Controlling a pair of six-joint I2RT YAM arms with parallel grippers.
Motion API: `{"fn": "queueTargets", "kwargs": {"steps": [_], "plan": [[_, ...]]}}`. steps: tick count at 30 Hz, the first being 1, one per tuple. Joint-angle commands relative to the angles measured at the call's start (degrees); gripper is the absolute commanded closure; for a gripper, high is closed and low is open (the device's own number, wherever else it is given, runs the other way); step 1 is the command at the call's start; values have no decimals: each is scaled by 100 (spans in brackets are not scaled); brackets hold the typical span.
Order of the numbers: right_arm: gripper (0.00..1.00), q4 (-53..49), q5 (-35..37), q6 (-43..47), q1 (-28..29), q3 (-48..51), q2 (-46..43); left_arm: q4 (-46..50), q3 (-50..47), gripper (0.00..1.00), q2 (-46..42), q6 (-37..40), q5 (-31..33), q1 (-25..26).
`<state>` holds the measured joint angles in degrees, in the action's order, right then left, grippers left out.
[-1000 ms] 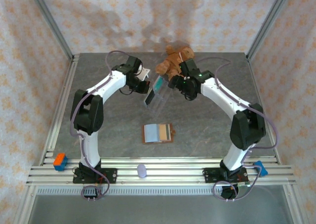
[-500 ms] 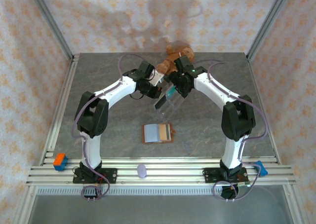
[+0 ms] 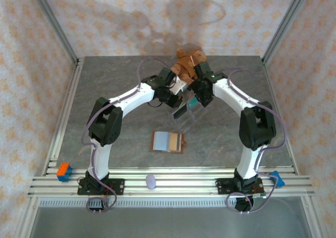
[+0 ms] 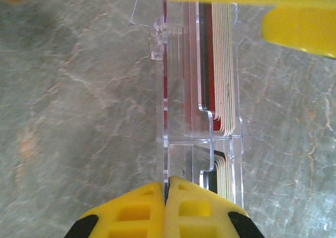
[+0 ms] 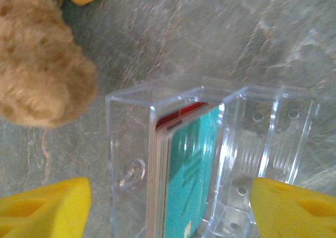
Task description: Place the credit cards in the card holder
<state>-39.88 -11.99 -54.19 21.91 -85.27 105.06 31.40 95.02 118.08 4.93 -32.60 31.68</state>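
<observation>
Several thin cards [image 5: 184,164], clear acrylic holder [image 5: 126,143]

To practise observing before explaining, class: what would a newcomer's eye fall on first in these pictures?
First, the clear card holder toward the back of the table, holding a stack of cards with a teal front; the left gripper pinches one wall, and the right gripper, jaws open, straddles it. Next, the teddy bear at the far edge, and a flat brown wallet lying near the front edge.

Left gripper [image 4: 167,195] pinched closed; right gripper [image 5: 168,206] spread wide.
</observation>
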Motion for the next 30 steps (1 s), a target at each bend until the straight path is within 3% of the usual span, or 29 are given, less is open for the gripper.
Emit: {"fn": "queueTargets", "kwargs": {"steps": [1, 6, 9, 11, 30], "plan": [[21, 73, 123, 86, -167, 140, -477, 11, 200, 100, 399, 114, -297, 259], [22, 88, -31, 103, -417, 431, -634, 20, 568, 99, 655, -32, -279, 442], [23, 56, -62, 142, -451, 513, -679, -99, 483, 86, 624, -99, -247, 444], [23, 27, -83, 194, -448, 503, -655, -115, 459, 84, 557, -119, -234, 444], [22, 969, -1283, 627, -526, 1148, -678, -939, -377, 90, -107, -943, -409, 190]]}}
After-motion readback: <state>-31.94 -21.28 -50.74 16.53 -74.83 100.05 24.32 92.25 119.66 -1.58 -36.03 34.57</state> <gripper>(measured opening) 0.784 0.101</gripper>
